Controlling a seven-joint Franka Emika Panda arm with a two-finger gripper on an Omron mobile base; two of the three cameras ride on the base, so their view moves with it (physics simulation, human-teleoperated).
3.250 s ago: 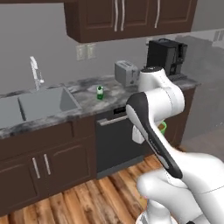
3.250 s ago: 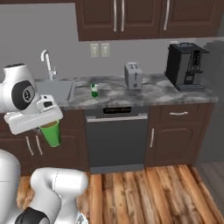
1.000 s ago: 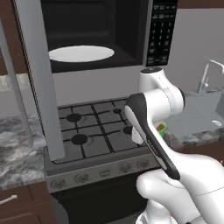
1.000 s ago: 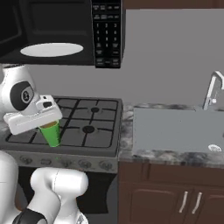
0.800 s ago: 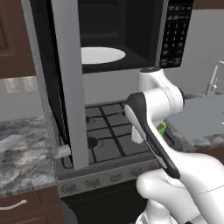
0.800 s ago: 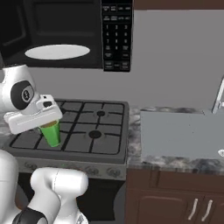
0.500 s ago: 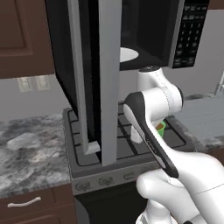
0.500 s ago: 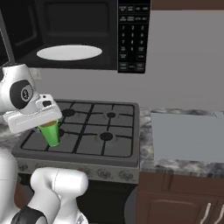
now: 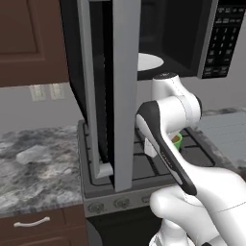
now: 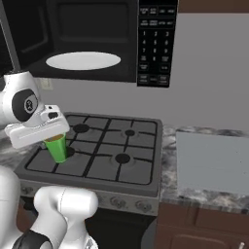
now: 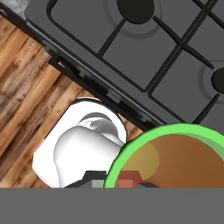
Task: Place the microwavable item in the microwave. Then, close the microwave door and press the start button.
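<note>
Green cup (image 10: 57,147) of brown liquid hung in the tool (image 10: 41,130), whose jaws were clamped tight on its rim, so that the cup sat just beneath the hand and low over the front left of the stove (image 10: 121,160). In the hand view the cup's (image 11: 175,157) mouth lay close under the camera, upright, the liquid level, with burner grates beyond it. From the left base view a sliver of the cup (image 9: 176,140) showed past the forearm.

The step in hand, as it appeared, was the carry: the item was grasped but not yet inside. The microwave (image 10: 97,39) stood above the stove with its white turntable plate (image 10: 82,60) bare, well above the cup. The microwave door (image 9: 115,91) was swung wide open and stood edge-on to the left of the arm.

The next move called for a lift up to the cavity's height, then a level reach inward to set the cup on the plate, kept upright to avoid a spill and clear of the lower lip and the door's edge. Closing the door and pressing start on the keypad (image 10: 156,44) remained to be done.
</note>
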